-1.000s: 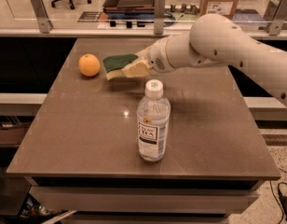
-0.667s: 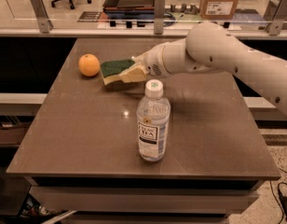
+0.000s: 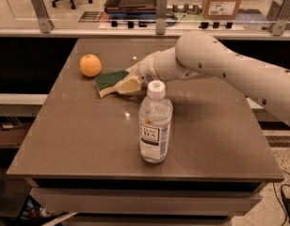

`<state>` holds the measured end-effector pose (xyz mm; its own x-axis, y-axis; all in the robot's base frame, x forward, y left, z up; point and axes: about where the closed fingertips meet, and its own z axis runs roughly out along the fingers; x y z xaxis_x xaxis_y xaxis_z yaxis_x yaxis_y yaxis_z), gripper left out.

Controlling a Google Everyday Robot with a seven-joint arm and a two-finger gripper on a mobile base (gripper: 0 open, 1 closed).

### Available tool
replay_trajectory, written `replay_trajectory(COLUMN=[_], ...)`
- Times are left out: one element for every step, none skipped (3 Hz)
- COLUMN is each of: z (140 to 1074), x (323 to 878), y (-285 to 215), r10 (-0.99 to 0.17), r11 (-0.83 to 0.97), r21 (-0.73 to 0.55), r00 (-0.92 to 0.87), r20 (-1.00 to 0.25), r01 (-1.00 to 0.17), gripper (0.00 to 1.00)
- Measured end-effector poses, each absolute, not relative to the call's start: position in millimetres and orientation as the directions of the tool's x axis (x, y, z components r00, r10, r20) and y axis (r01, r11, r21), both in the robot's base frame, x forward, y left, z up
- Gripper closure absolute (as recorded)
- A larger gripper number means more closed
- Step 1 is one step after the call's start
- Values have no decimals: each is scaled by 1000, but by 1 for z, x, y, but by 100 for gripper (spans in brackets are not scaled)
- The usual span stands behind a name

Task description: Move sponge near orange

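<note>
The gripper point(image 3: 129, 83) brings the sponge point(image 3: 110, 79) down close to the orange point(image 3: 90, 65).

The gripper is low over the far left part of the brown table point(image 3: 88, 140), at the end of the white arm point(image 3: 229, 65), and its fingers are pinching the right end of the sponge. A moment ago the sponge was held higher up. Now it has come down and a little to the left, and it looks like it is on the table top or just above it. The orange has not moved. The sponge is near the orange, on its right, but not touching it. A water bottle point(image 3: 155, 124) stands upright closer to the front, well apart from both. The job looks almost done: the gripper likely only needs to let go and pull away.
</note>
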<state>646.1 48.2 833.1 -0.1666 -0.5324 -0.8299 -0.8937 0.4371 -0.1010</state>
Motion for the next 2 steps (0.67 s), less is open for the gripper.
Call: replay_trajectory(z=[833,832], x=[645,644], y=[50,52], r10=[-534,-534], r11=[433,430], r21=[-100,-99], r00=[-166,-164], r20=[-829,-829], r01=[-896,-898], gripper=[80,56])
